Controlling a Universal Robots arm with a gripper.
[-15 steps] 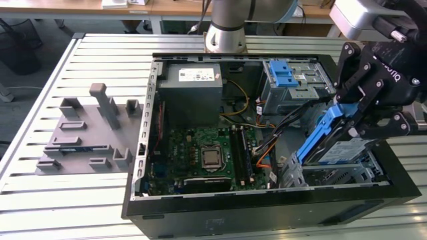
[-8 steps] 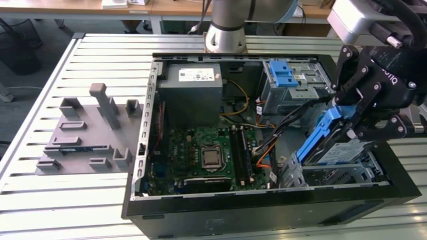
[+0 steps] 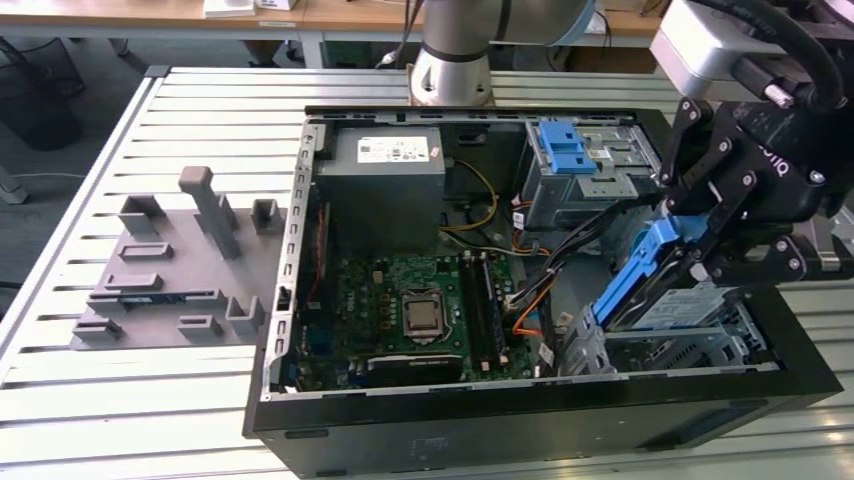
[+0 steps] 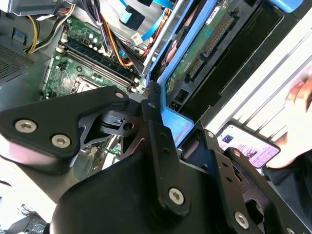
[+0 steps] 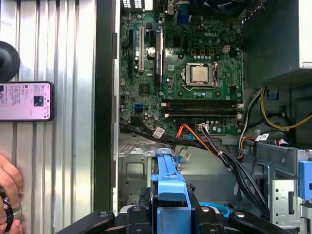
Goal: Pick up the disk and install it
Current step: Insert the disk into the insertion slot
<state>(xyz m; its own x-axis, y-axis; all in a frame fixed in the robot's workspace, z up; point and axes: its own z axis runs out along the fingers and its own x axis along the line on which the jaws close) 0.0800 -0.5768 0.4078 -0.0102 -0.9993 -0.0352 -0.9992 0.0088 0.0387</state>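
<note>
The disk [image 3: 627, 290] hangs tilted, one blue side rail up, over the metal drive cage [image 3: 674, 345] at the near corner of the open computer case [image 3: 534, 420], on the exterior view's right. My gripper [image 3: 681, 262] is shut on the disk from above, its black fingers pressed to both sides. In the second wrist view the disk's green circuit board [image 4: 204, 44] and blue rail [image 4: 176, 122] run away from the gripper [image 4: 161, 124]. In the first wrist view the blue rail [image 5: 170, 187] sits between the fingers of the gripper [image 5: 170, 212].
Inside the case are the motherboard [image 3: 414, 305], the grey power supply [image 3: 384, 165], a blue-latched drive bay [image 3: 581, 155] and loose cables [image 3: 534, 290]. A grey fixture [image 3: 174, 275] lies on the slatted table at the exterior view's left. A phone [image 5: 27, 101] and a hand [image 5: 7, 183] are beside the case.
</note>
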